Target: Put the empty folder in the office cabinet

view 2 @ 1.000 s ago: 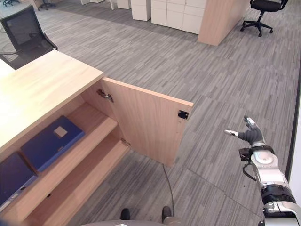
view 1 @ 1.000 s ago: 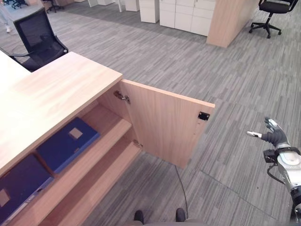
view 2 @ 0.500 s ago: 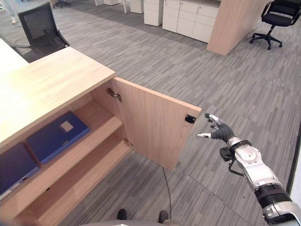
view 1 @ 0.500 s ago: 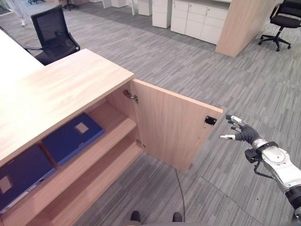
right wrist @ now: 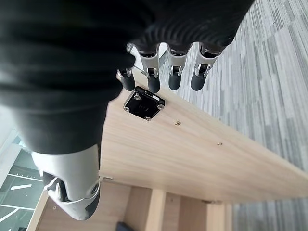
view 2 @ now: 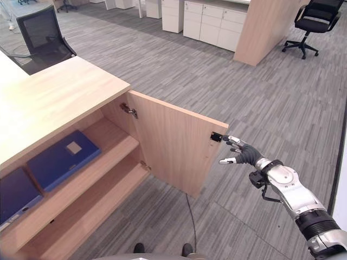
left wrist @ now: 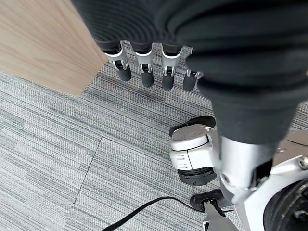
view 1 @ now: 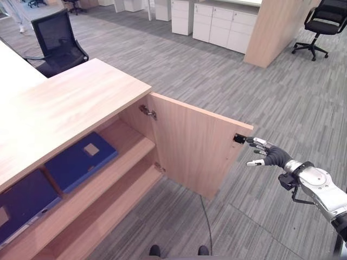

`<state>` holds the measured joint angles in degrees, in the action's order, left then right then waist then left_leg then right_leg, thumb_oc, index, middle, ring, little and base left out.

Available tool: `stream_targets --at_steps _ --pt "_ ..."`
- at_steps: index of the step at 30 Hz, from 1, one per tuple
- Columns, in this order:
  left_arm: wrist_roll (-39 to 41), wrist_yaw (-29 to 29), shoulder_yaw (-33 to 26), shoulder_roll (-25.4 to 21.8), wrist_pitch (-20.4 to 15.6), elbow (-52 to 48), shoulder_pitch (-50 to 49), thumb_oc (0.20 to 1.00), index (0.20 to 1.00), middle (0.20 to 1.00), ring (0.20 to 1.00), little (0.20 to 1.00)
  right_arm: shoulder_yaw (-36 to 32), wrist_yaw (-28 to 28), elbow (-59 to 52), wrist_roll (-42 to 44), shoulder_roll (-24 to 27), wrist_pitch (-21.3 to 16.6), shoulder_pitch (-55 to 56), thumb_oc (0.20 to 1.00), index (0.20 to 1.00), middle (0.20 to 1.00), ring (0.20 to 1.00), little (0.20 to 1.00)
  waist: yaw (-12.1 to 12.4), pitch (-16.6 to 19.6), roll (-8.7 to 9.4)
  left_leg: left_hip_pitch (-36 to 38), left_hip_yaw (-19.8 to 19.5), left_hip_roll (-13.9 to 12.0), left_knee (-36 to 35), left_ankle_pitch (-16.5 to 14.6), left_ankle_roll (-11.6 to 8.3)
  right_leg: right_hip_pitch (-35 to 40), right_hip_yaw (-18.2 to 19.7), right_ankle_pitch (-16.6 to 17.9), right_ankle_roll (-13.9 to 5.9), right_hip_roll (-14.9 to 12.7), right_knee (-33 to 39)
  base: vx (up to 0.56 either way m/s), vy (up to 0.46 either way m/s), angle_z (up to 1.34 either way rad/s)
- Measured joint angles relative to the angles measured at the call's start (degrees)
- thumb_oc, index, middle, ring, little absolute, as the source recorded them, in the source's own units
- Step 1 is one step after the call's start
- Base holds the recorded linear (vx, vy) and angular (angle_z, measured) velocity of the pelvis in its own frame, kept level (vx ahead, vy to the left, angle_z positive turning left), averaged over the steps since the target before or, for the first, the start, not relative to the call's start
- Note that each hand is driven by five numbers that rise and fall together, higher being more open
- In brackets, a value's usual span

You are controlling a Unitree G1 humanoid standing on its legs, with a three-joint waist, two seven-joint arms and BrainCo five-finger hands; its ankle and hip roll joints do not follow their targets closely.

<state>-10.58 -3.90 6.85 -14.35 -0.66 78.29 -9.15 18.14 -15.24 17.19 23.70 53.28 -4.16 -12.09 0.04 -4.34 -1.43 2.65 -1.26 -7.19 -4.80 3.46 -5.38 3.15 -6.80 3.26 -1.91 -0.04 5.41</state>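
One low office cabinet [view 1: 70,103] of pale wood is the landmark here, standing on grey striped carpet [view 1: 217,70] with its broad top bare and its front open. Hinged at the cabinet's front corner, the cabinet door [view 1: 195,143] stands swung out wide over the carpet, its inner face turned toward the shelves. Inside the cabinet, the upper shelf [view 1: 124,141] carries a blue folder [view 1: 80,161] lying flat, label patch up, and a second, darker blue folder [view 1: 21,203] lies flat further along the same shelf, away from the door; which of the two is the empty one cannot be told. Below them runs the lower shelf [view 1: 108,208], bare wood where it shows. Beyond the cabinet's far end stands a black mesh office chair [view 1: 57,40], and well beyond the door, across the carpet, are white drawer units [view 1: 217,24] beside a tall wooden panel [view 1: 268,32], with another black chair [view 1: 320,21] past that. At the free edge of the door, near its top corner, sits a small black catch plate [view 2: 216,137]. The right hand [view 2: 241,154] reaches to that corner with fingers straight and spread, grasping nothing, its fingertips [right wrist: 154,85] right at the plate and the thumb held apart below. The left hand [left wrist: 144,62] hangs relaxed with straight fingers over the carpet, just beside a pale wood panel edge, holding nothing.
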Motion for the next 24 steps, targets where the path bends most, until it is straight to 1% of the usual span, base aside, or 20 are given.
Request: stream_targets --at_steps 7,11,15,24 --pt "0.0 0.1 0.0 0.0 0.0 0.2 -0.4 1.0 1.0 1.0 1.0 1.0 0.2 1.8 5.6 0.2 -1.7 0.0 -3.8 1.0 1.0 1.0 1.0 1.0 0.6 0.1 0.1 0.0 -0.4 0.0 0.0 0.1 -0.05 0.1 -0.1 0.1 -0.06 0.0 0.0 0.0 0.002 0.01" --pt "0.0 0.2 0.0 0.0 0.0 0.2 -0.6 1.0 1.0 1.0 1.0 1.0 0.2 3.1 6.2 0.5 -2.4 0.1 -4.3 1.0 1.0 1.0 1.0 1.0 0.6 0.2 0.04 -0.1 -0.5 0.0 0.0 0.1 -0.08 0.1 -0.2 0.1 -0.05 0.0 0.0 0.0 0.0 0.0" --pt "0.0 0.5 0.0 0.0 0.0 0.3 -0.6 1.0 1.0 1.0 1.0 1.0 0.3 4.8 10.4 2.3 -5.0 0.0 -6.5 1.0 1.0 1.0 1.0 1.0 0.6 0.2 -0.01 -0.2 -0.5 0.0 0.1 0.1 -0.07 0.2 -0.2 0.1 -0.06 0.1 0.0 0.0 0.0 0.0" --pt "0.1 0.5 0.1 0.0 0.0 0.3 -1.1 1.0 1.0 1.0 1.0 1.0 1.8 6.6 12.8 4.5 -6.8 0.7 -7.8 1.0 1.0 1.0 1.0 1.0 0.5 0.9 -0.22 -0.1 -0.6 -0.1 0.0 0.1 -0.11 0.3 -0.3 0.1 -0.06 0.1 0.0 0.0 0.0 0.0"
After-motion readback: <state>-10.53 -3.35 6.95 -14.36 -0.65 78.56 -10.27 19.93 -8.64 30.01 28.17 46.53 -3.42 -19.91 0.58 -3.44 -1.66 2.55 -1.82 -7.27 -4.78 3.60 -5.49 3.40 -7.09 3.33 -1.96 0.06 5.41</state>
